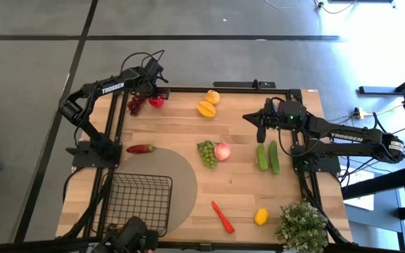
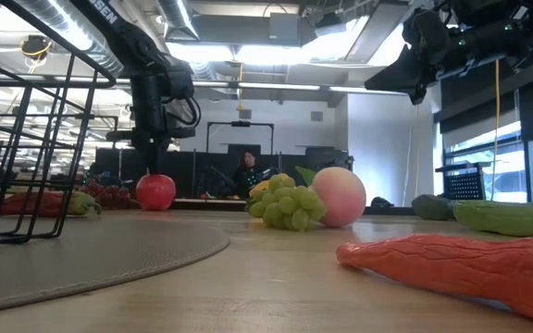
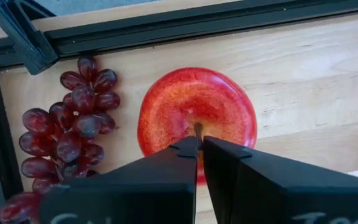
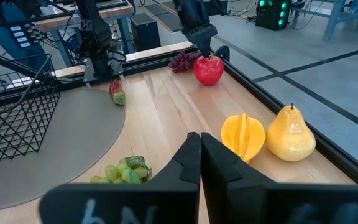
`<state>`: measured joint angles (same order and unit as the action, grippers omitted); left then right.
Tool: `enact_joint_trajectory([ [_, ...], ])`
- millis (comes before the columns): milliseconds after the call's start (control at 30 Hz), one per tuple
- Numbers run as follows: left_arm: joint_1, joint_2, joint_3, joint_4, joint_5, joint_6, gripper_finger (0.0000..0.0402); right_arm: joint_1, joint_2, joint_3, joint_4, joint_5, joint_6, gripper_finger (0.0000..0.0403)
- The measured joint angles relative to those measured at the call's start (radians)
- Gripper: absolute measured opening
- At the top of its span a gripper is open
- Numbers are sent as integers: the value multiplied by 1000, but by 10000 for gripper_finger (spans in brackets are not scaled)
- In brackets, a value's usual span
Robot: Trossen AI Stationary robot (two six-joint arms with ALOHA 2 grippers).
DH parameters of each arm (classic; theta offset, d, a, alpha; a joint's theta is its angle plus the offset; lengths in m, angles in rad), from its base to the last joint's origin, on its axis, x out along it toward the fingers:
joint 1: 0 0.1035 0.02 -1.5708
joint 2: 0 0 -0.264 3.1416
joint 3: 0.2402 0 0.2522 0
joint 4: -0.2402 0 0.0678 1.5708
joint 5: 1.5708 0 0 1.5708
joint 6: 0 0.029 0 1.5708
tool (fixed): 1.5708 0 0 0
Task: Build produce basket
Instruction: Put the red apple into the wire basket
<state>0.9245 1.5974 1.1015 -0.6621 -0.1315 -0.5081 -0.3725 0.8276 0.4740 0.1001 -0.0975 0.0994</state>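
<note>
A bushy green potted plant (image 1: 301, 225) stands at one corner of the light wooden table (image 1: 238, 133) — close by that corner's edge. A round tan mat (image 1: 181, 184) lies flat on the tabletop near the opposite side; the low view shows its curved rim (image 2: 109, 254). Beyond the table, the low view takes in an office room, where a person (image 2: 246, 172) sits at a dark desk — well behind everything on the table.
</note>
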Motion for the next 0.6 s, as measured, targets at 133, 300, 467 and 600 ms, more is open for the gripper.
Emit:
enact_joint_trajectory([
  [133, 0, 0, 0, -3, -8, -22, 8, 0, 0, 0, 0, 0, 2, 0],
  [300, 0, 0, 0, 1, -9, -31, 2, 0, 0, 0, 0, 0, 2, 0],
  [467, 0, 0, 0, -2, -6, -37, 2, 0, 0, 0, 0, 0, 2, 0],
  [600, 0, 0, 0, -2, -6, -32, 2, 0, 0, 0, 0, 0, 0, 0],
])
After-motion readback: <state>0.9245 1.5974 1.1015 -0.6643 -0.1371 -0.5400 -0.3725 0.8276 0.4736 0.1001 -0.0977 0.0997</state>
